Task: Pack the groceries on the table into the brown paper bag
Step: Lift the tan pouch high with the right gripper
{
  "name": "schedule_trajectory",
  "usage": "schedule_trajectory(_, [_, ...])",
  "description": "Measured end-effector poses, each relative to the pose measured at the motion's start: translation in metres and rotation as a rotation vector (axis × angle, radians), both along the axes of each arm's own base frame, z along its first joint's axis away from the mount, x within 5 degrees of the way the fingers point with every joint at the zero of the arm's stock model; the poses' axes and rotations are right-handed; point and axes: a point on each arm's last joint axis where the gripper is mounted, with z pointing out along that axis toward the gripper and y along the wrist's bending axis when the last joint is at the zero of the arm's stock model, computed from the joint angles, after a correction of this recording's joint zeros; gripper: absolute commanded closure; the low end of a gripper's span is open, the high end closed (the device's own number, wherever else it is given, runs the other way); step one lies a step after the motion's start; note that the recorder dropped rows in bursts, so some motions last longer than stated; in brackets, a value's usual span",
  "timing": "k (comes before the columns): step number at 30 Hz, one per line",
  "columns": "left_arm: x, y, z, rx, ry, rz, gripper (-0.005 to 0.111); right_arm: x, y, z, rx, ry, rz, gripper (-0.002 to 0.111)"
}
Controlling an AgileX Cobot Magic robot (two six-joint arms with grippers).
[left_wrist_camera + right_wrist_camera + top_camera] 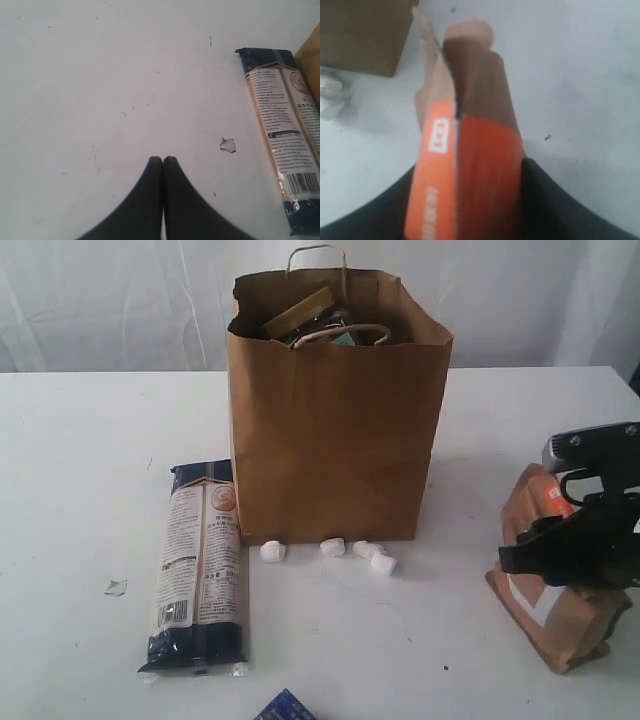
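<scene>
1. Now, exterior view: the brown paper bag [335,440] stands on the bench [80,490], part-filled. The pasta packet [200,570] lies flat to its left. The right gripper [560,555] is at the tilted kraft pouch [555,625], far right.
2. Left wrist view: the left gripper [162,159], fingers pressed together, hangs over bare bench beside the pasta packet.
3. Right wrist view: fingers [545,200] pinch the kraft pouch's sides. It looks like the grasp step; next comes a lift over the bag's rim.

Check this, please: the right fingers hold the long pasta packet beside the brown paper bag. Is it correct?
No. The right fingers hold the kraft pouch with orange label beside the brown paper bag; the right wrist view shows it.
</scene>
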Motion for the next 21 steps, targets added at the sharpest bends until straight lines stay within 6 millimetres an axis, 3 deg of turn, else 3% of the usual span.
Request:
schedule_trajectory(7, [0.0,0.0,0.0,0.0,0.0,0.0,0.107,0.001,0.001,0.002,0.004,0.017,0.003,0.108])
schedule_trajectory(11, [0.0,0.0,0.0,0.0,0.0,0.0,0.107,0.004,0.003,0.013,0.01,0.048,0.021,0.108])
schedule_trajectory(21, [0.0,0.0,0.0,0.0,0.0,0.0,0.107,0.014,0.001,0.078,-0.002,0.017,0.06,0.108])
